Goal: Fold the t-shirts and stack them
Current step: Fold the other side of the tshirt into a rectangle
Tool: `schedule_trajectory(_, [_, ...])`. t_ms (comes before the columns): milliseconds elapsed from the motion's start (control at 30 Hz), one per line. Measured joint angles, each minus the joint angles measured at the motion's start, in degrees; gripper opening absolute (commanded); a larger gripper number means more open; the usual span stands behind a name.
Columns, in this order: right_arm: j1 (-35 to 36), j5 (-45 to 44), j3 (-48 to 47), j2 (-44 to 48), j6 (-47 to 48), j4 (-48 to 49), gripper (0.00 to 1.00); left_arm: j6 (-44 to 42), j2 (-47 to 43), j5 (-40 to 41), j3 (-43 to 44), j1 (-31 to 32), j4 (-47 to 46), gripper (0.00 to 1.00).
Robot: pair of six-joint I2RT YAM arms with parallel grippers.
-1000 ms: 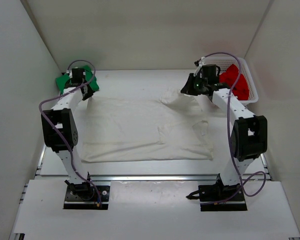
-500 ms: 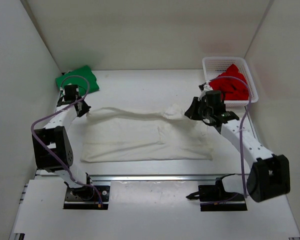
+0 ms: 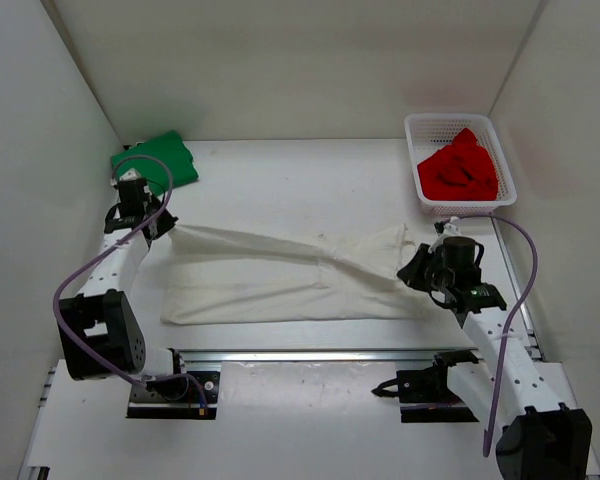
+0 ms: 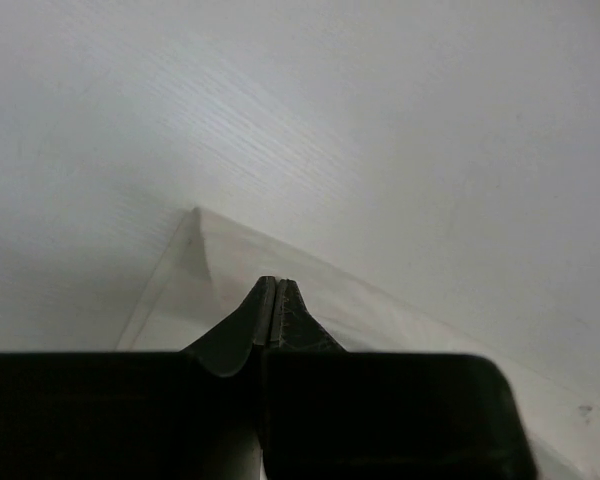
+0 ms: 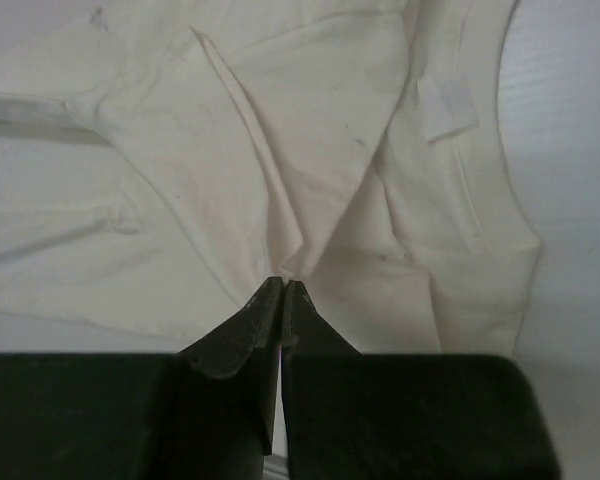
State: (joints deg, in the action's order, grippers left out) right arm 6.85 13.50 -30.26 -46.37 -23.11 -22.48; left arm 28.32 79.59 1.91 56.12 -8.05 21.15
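The white t-shirt lies across the middle of the table, its far edge lifted and drawn taut between both grippers. My left gripper is shut on its left corner; in the left wrist view the jaws are pressed together over white cloth. My right gripper is shut on a pinched ridge at the shirt's right end, and the right wrist view has that fold of cloth rising from the closed tips. The green t-shirt lies folded at the back left. The red t-shirt sits crumpled in the basket.
A white mesh basket stands at the back right against the side wall. White walls close in the table on the left, back and right. A metal rail runs along the near edge by the arm bases.
Both grippers have pulled the white shirt's far edge toward the near side. The right arm swung from beside the basket to the near right; the left gripper drew back from the green shirt.
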Motion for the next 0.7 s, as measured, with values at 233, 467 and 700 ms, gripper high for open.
schedule_trajectory(233, [-1.9, 4.6, 4.7, 6.3, -4.5, -3.5, 0.0, -0.1, 0.2, -1.0, -8.2, -0.7, 1.0, 0.2])
schedule_trajectory(467, [-4.7, 7.0, 8.8, 8.0, -8.2, -5.2, 0.06, 4.9, -0.6, -6.3, -14.3, -6.3, 0.2, 0.34])
schedule_trajectory(700, [1.5, 1.8, 6.4, 5.3, -8.4, -6.7, 0.32, 8.4, -11.3, -2.7, -13.9, 1.7, -5.6, 0.36])
